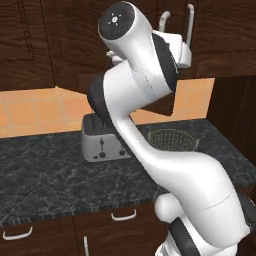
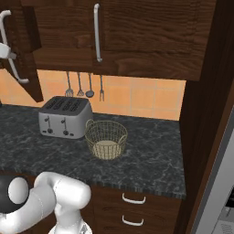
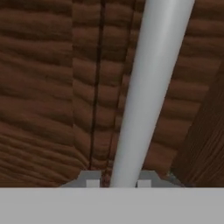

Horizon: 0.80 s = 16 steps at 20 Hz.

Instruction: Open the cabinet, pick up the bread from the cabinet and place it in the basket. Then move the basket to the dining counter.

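Jaws: the gripper (image 3: pixel 114 183) has its two small finger tips on either side of the long silver bar handle (image 3: pixel 146 92); whether they press on it or stand just off it cannot be told.
Handle: runs up between the tips, mounted on the panelled dark brown wood cabinet door (image 3: pixel 52 87).
Cabinet: the tall dark brown wall cabinet (image 2: pixel 151 36) has its left door (image 2: pixel 25 55) swung partly out, right door shut.
Basket: round golden-tan wire mesh basket (image 2: pixel 106 139) stands on the black marbled counter (image 2: pixel 151 155), just beside the silver toaster (image 2: pixel 65 117).
Bread: cannot be made out.
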{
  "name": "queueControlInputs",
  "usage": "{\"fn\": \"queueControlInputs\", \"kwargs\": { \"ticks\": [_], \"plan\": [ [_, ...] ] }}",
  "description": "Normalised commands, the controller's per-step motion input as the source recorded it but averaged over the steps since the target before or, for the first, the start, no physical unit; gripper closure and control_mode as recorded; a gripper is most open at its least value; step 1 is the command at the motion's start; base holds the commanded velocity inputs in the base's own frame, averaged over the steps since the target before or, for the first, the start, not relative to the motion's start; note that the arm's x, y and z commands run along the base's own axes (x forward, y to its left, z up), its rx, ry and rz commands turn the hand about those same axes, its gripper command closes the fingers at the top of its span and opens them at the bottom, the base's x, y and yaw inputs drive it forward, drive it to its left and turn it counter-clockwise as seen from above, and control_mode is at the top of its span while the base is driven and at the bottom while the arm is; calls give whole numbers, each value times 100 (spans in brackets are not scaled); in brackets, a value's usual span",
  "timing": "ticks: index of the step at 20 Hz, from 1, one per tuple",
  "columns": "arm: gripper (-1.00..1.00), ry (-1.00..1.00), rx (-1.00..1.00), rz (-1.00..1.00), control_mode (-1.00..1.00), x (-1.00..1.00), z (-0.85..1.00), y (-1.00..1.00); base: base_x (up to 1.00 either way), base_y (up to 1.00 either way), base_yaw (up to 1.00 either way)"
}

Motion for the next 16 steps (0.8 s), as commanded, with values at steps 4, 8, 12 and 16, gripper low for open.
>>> {"fn": "queueControlInputs", "kwargs": {
  "ticks": [4, 8, 12, 16],
  "plan": [
    [-100, 3, 0, -12, -100, -9, -5, 13, 0, 0, 0],
    [-100, -4, -5, -2, -100, -46, -9, 14, 0, 0, 0],
    [-100, -15, 2, 12, -100, -90, -7, -19, 0, 0, 0],
    [-100, -26, 14, 39, -100, -100, -28, -89, 0, 0, 0]
  ]
}}
